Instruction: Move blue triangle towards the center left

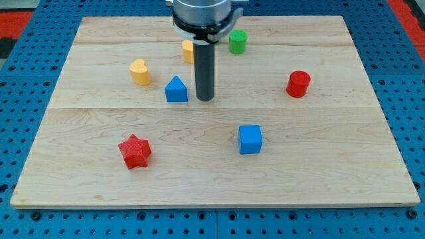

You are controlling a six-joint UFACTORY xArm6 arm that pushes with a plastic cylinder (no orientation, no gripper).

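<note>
The blue triangle stands on the wooden board, left of centre in the upper half. My tip rests on the board just to the triangle's right, a small gap apart from it. The rod rises straight up to the arm at the view's top.
A yellow heart-shaped block lies left of the triangle. A yellow block sits partly hidden behind the rod. A green cylinder is at the top, a red cylinder at the right, a blue cube below centre, a red star at lower left.
</note>
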